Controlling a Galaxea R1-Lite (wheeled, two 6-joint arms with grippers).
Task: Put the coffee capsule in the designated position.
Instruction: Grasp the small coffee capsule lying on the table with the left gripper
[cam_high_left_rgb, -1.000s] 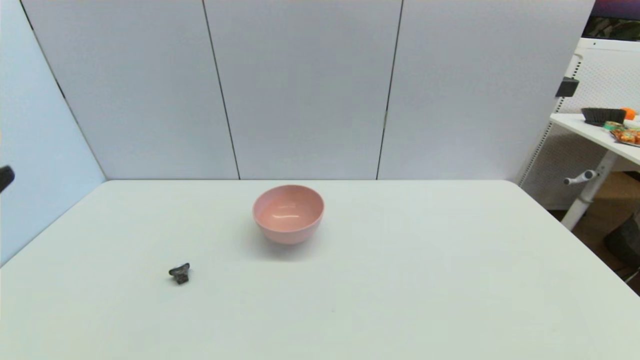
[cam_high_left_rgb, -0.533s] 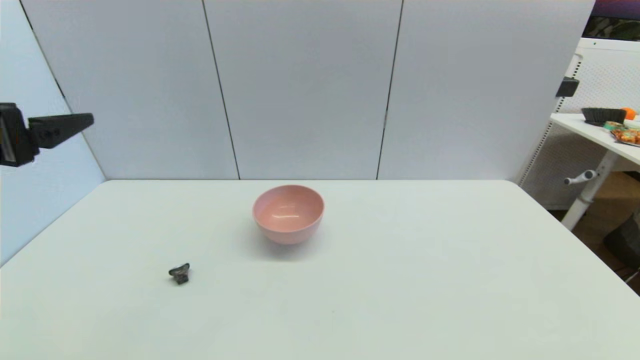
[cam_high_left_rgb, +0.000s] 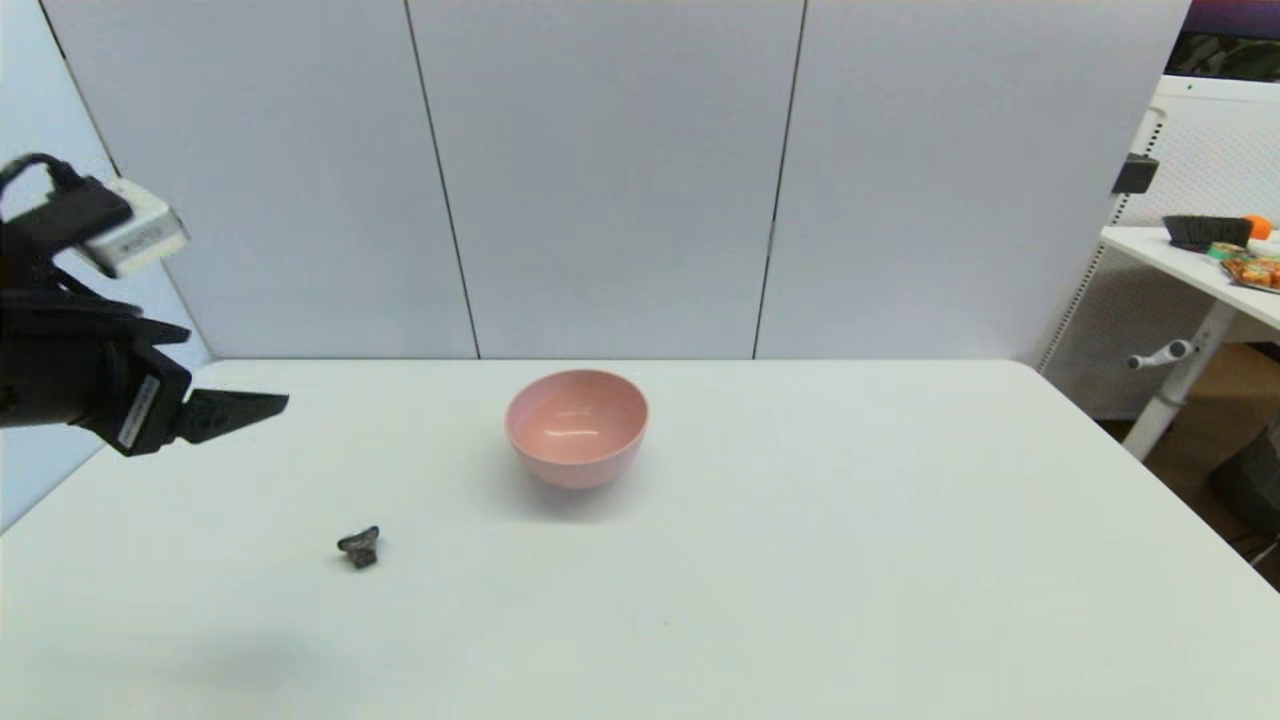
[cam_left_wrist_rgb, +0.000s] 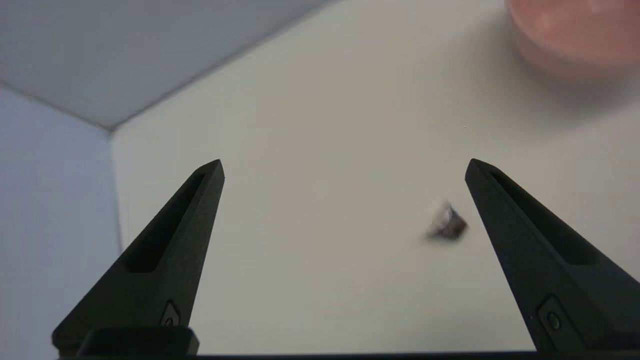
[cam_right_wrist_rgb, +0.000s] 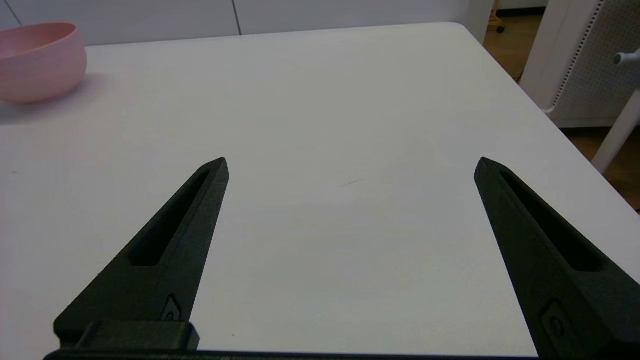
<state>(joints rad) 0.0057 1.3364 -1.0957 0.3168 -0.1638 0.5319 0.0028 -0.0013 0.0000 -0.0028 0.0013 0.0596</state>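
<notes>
Coffee capsule (cam_high_left_rgb: 359, 547): tiny, dark grey, lying loose on the white surface (cam_high_left_rgb: 800, 560) toward the robot's near left, well apart from the pale pink bowl (cam_high_left_rgb: 577, 426), which stands empty near the surface's middle. Left hand (cam_high_left_rgb: 240, 408): raised above the surface's left edge, fingers spread wide, holding nothing; the capsule (cam_left_wrist_rgb: 446, 226) shows below, close by one finger rather than centred between them. Right hand (cam_right_wrist_rgb: 350, 165): low over the bare right side, fingers spread, idle. Risk, as judged: an off-centre descent could nudge or flick the light capsule away; its tapered body may slip from the pinch. Setting: grey panelled walls behind; a second desk (cam_high_left_rgb: 1190, 265) with clutter at far right.
</notes>
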